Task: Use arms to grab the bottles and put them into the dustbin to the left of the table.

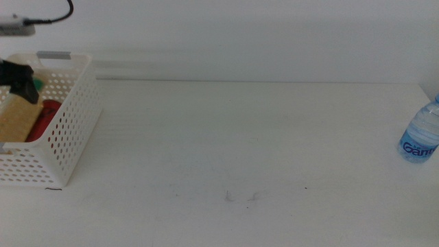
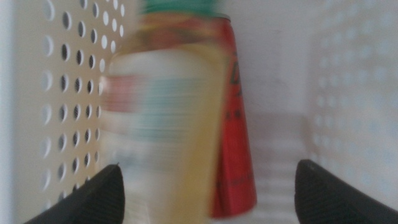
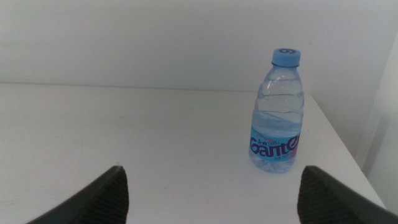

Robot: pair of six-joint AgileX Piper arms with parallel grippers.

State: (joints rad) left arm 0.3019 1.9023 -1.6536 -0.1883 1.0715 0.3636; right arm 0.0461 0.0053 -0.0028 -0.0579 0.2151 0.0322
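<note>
the left gripper (image 2: 208,186) hangs over the open top of the dustbin (image 1: 75,120), its two dark jaws spread wide apart with nothing clamped between them. in the left wrist view the yellow juice bottle (image 2: 165,124) shows blurred between the jaws, dropping into the basket, its green cap just visible at one end. the slim red soda can (image 2: 233,130) lies right beside it, touching or nearly touching, on the basket floor. in the middle view the same gripper (image 1: 20,79) shows as a dark shape at the basket's rim at the far left of the table (image 1: 233,137), with the yellow bottle (image 1: 17,120) and the red can (image 1: 44,116) below it inside the white walls.

the right gripper (image 3: 211,193) waits with its jaws wide apart, holding nothing. ahead of it the clear water bottle (image 3: 277,115) with a blue cap and blue label stands upright near the right edge of the table, well apart from the dustbin; the middle view shows it (image 1: 422,134) at the picture's right side.
</note>
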